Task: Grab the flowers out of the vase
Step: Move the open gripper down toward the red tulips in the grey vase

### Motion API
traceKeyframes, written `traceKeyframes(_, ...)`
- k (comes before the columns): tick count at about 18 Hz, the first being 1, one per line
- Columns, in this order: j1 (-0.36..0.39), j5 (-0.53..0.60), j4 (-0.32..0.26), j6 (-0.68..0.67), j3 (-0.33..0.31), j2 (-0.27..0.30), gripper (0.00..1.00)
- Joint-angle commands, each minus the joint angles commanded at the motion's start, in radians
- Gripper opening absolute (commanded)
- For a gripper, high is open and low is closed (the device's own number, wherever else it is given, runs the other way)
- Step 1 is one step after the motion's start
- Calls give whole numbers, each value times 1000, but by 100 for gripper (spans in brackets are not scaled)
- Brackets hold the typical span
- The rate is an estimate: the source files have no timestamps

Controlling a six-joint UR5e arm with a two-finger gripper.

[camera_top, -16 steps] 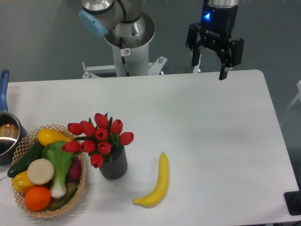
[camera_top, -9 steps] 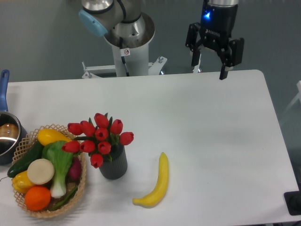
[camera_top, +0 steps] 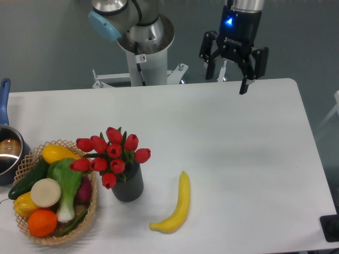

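A bunch of red tulip flowers (camera_top: pixel 112 154) stands in the dark grey ribbed vase (camera_top: pixel 128 186) at the front left of the white table. The buds spread wider than the vase mouth and hide it. My gripper (camera_top: pixel 225 82) hangs high above the table's far edge, well to the right of and behind the flowers. Its two black fingers are spread apart with nothing between them.
A wicker basket (camera_top: pixel 91 208) full of produce sits just left of the vase, touching or nearly so. A yellow banana (camera_top: pixel 178 206) lies to the vase's right. A pot (camera_top: pixel 7 153) with a blue handle is at the left edge. The robot base (camera_top: pixel 144 47) stands behind the table.
The gripper has shifted a little to the left and slightly down. Flowers, vase and everything else on the table stay put.
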Motion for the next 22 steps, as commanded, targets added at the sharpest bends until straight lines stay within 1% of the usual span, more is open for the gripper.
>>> traceKeyframes(2, -3, -23, 71, -51, -44, 8, 100)
traceKeyframes(4, -5, -28, 109, -65, -80, 14, 100)
traceKeyframes(7, -15, -42, 115, -74, -94, 11, 100)
traceKeyframes(10, -38, -51, 115, -77, -129, 11, 100)
traceKeyframes(12, -75, -52, 117, -77, -146, 6, 100)
traceKeyframes(15, -109, -66, 115, -77, -167, -3, 100)
traceKeyframes(17, -112, -98, 115, -82, -190, -3, 100)
traceKeyframes(19, -112, -158, 117, -124, -213, -5, 100)
traceKeyframes(22, -118, -233, 147, -137, -224, -38, 100)
